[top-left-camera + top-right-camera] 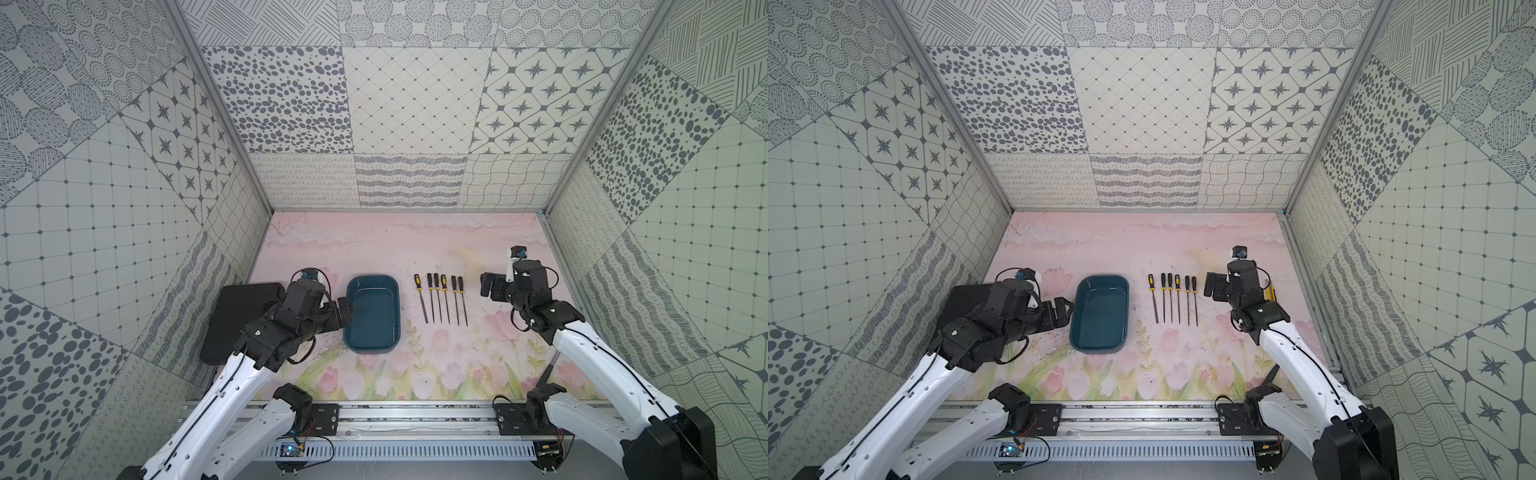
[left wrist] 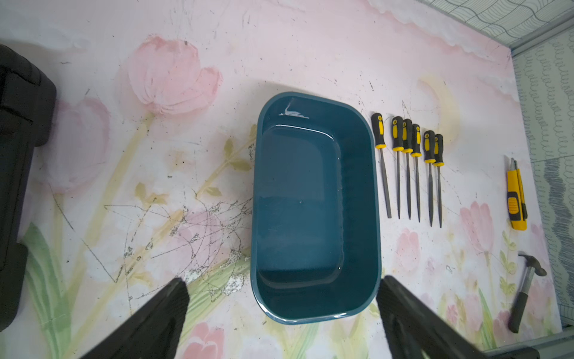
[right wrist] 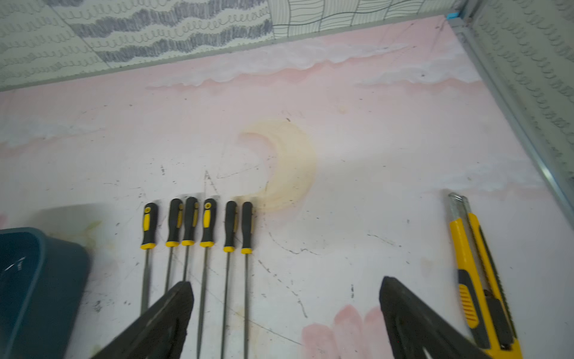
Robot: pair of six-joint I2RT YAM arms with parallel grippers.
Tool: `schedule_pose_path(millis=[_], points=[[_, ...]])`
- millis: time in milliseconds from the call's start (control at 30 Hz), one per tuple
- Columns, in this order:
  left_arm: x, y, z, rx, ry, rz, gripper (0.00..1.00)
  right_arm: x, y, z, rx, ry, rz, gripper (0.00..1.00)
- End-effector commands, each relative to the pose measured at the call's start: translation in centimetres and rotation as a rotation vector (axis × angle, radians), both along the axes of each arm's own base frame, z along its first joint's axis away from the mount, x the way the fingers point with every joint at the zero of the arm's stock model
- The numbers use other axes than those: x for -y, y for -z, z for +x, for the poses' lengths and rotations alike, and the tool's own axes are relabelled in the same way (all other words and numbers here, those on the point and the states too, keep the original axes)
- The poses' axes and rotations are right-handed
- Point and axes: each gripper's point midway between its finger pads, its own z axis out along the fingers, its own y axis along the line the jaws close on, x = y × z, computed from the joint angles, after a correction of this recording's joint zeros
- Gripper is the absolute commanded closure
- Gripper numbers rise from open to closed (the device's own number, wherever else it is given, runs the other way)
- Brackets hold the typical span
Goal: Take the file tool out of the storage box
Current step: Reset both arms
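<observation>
Teal storage box [image 1: 372, 316] lies empty, six files [image 1: 444, 286] beside it; right gripper [image 3: 285, 284] and left gripper [image 2: 281, 289] gape, holding nothing; risk: a low right-arm sweep could scatter the row.

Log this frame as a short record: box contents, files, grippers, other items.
storage box: teal tub, empty
files: six in a row on the table, right of the box
left gripper: open, empty, by the box's left rim
right gripper: open, empty, right of the files
other items: black case, utility knife, hammer
task status: no file in the box
</observation>
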Motion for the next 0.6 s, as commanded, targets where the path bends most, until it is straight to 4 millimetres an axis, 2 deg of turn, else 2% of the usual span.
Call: schedule_pose_path(millis=[0, 133, 167, 200, 333, 567], points=[[-0.5, -1.6, 3.2, 0.114, -0.063, 0.03, 0.01, 1.9, -0.8, 1.8, 0.114, -0.011, 0.001, 0.02], [0.1, -1.0, 4.7, 0.108, -0.054, 0.051, 0.01, 5.5, 0.0, 3.5, 0.183, 0.093, 0.009, 0.02], [0.6, -1.1, 5.0, 0.118, -0.023, 0.054, 0.01, 5.9, -0.5, 4.1, 0.22, 0.106, 0.002, 0.01], [0.6, -1.1, 5.3, 0.122, -0.018, 0.062, 0.01, 6.2, 0.5, 4.3, 0.234, 0.107, -0.01, 0.01], [-0.3, -1.0, 6.3, 0.163, -0.037, 0.13, 0.01, 6.7, 1.8, 5.7, 0.312, 0.093, -0.031, 0.02], [-1.6, -0.9, 8.3, 0.238, -0.016, 0.269, 0.01, 6.5, 4.1, 6.4, 0.402, 0.07, -0.054, 0.01]])
